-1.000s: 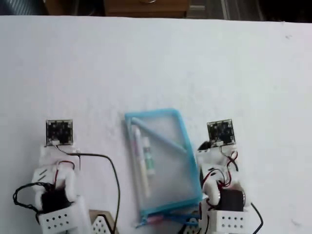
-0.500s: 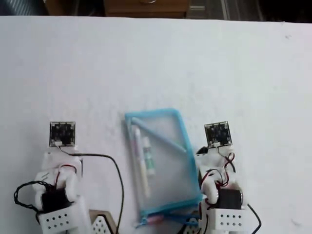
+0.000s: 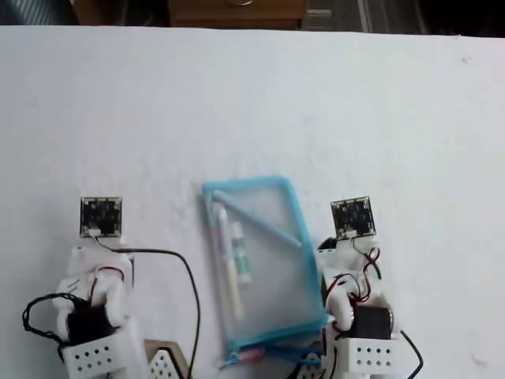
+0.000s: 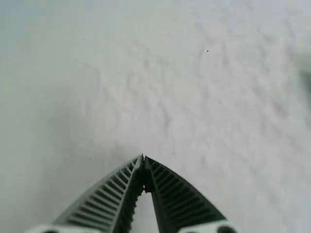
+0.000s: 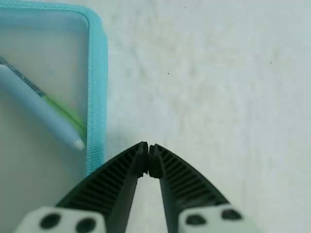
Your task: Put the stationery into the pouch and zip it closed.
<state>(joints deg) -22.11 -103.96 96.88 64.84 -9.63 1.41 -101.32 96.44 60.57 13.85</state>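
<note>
White table — beyond it, perhaps a wooden cabinet, dark surroundings.

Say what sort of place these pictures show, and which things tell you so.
Probably a robotics workbench or lab table, indoors: a white plastic left arm and matching right arm with exposed wiring sit side by side on a white table, a clear blue-edged zip pouch holding pens between them.

The white table cover looks matt and faintly pebbled, like cloth or paper. On it, the rectangular pouch has a frosted, translucent plastic panel edged in light blue woven fabric. Inside the pouch, the pale blue pen and the white pen look like smooth plastic. The left gripper is matt grey ribbed plastic. The right gripper, beside the pouch, is black ribbed plastic on a smooth white plastic base.
</note>
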